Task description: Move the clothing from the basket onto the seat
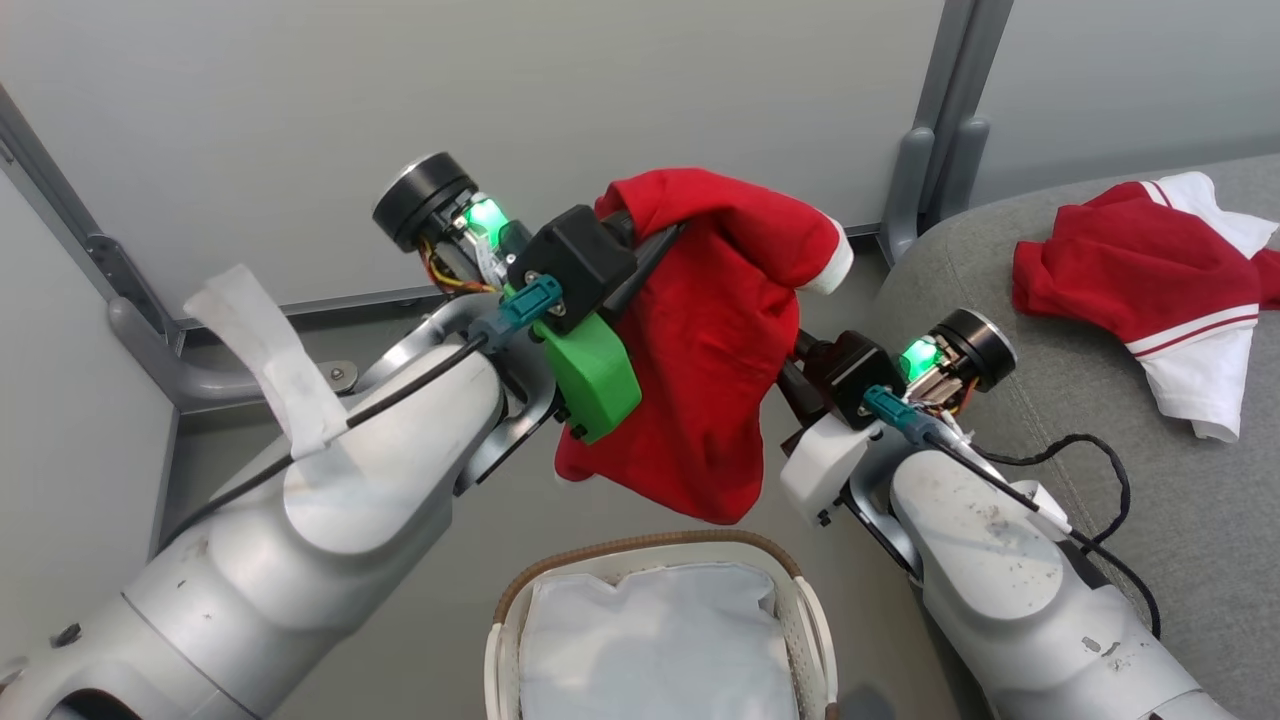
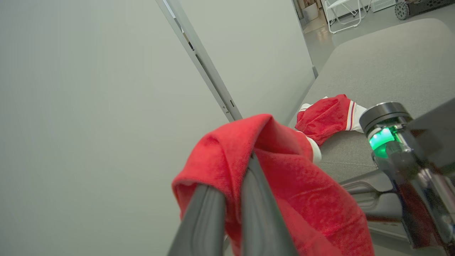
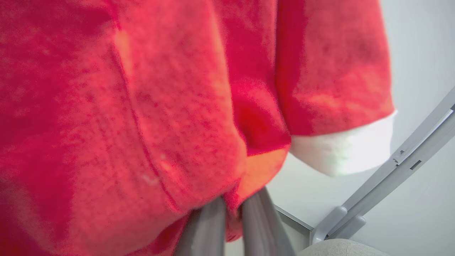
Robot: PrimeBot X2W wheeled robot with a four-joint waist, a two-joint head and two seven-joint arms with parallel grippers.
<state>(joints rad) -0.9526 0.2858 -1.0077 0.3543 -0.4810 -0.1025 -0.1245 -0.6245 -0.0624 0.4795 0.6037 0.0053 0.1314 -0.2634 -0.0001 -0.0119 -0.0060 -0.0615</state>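
Above the basket, toward our left, our left gripper pinches the top fold of a red garment hanging in the air. Our right gripper pinches its other side between close-set fingers. Farther right, a second garment, red and white, lies on the grey seat.

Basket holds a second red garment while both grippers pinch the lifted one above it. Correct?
No. Head view: the basket holds just its white liner; the second red garment lies on the seat. Left gripper and right gripper do pinch the lifted garment.
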